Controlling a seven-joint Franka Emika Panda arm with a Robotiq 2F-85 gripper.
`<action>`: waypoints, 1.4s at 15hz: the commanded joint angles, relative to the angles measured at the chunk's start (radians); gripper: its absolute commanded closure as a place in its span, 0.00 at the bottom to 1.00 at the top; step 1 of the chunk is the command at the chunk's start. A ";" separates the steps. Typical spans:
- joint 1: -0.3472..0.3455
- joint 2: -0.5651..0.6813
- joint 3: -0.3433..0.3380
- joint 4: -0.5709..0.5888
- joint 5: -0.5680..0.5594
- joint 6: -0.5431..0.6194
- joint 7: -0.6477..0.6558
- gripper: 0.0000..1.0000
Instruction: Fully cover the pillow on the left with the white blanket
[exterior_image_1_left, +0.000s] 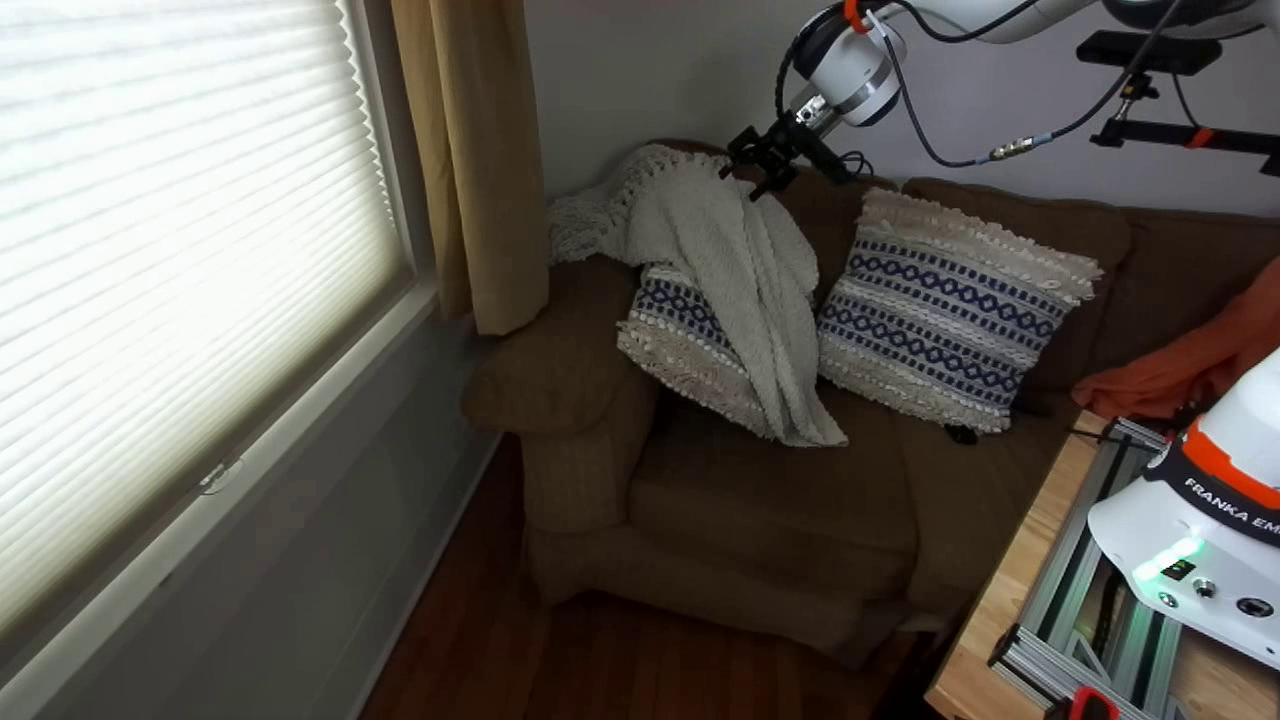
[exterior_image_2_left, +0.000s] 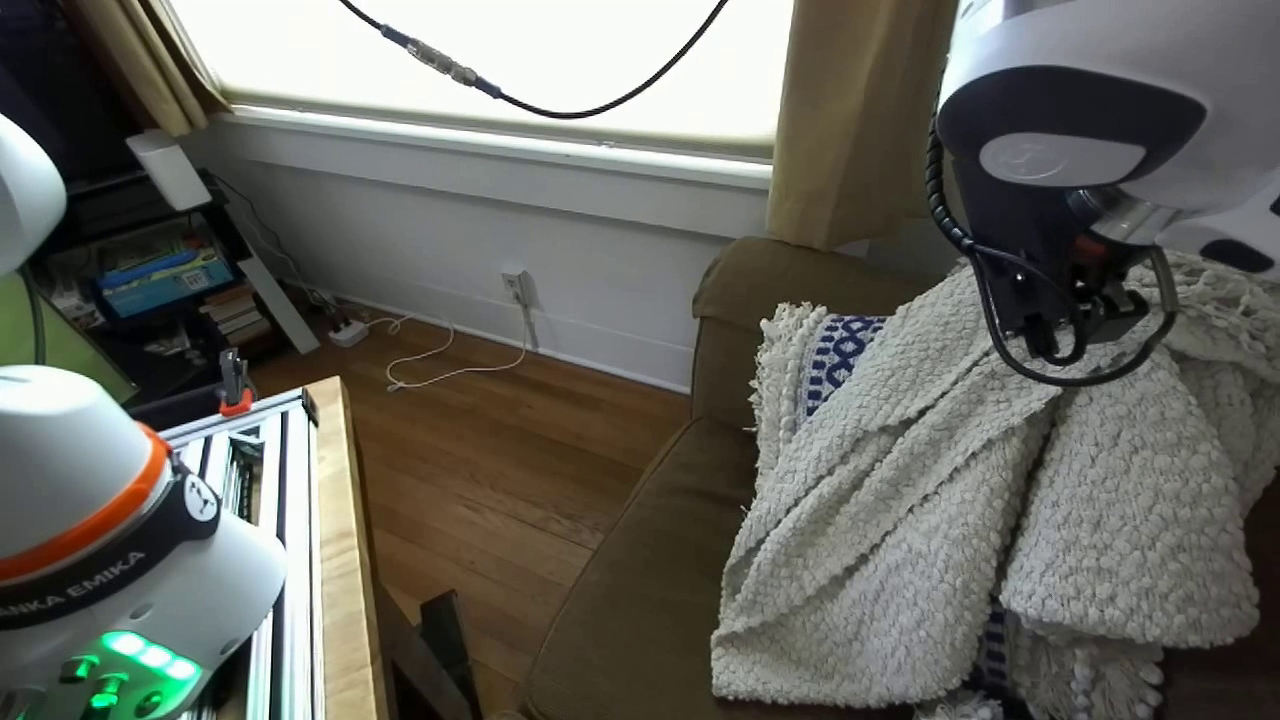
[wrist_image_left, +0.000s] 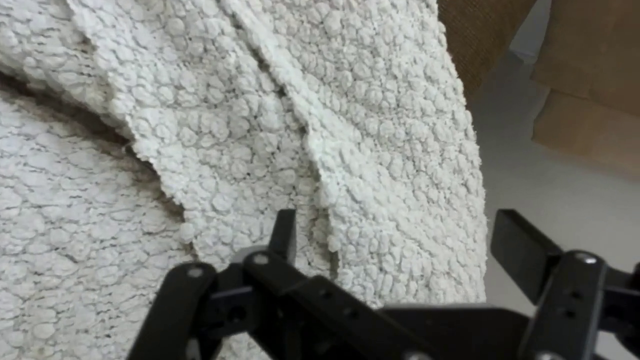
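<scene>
On the brown fabric sofa (exterior_image_1_left: 760, 500), the large, off-white, bumpy knitted blanket (exterior_image_1_left: 690, 225) is draped aslant and in folds. By it the square pillow of navy-and-white striped weave (exterior_image_1_left: 685, 310), at the left, is covered only in part: the lower corner beside the sofa's rolled brown arm (exterior_image_1_left: 545, 385), with its cream fringe (exterior_image_1_left: 690, 375), is left bare.

The step in hand is judged to be the catching of a loose border, so that the bare corner can be reached. The blanket is best drawn toward the sofa arm, then downward, low and slowly, so that slack is taken from the folds and the covered parts are not stripped. Release is best delayed until the fringe is passed.

The black two-fingered gripper (wrist_image_left: 400, 240) is spread wide, with nothing seen to be held; it is placed over the blanket's upper part, and contact cannot be judged. Before closing, it is best lowered until a single border lies between its fingers (wrist_image_left: 522, 255), clear of the fringe.

In an exterior view, the matching fringed pillow (exterior_image_1_left: 940, 310) of navy-and-white weave is shown just right of the blanket. In an exterior view, a small navy-and-white patch (exterior_image_2_left: 992, 650) is shown below the blanket's draped end; to which pillow it belongs cannot be told. In the wrist view, no pillow is shown, but one finger is seen over the blanket and the other beyond its border.
</scene>
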 joint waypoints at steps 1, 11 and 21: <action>-0.026 0.053 0.038 0.070 0.070 0.021 -0.041 0.00; -0.025 0.114 0.041 0.148 0.092 0.004 -0.046 0.40; 0.022 -0.020 0.019 0.005 0.062 0.035 -0.023 1.00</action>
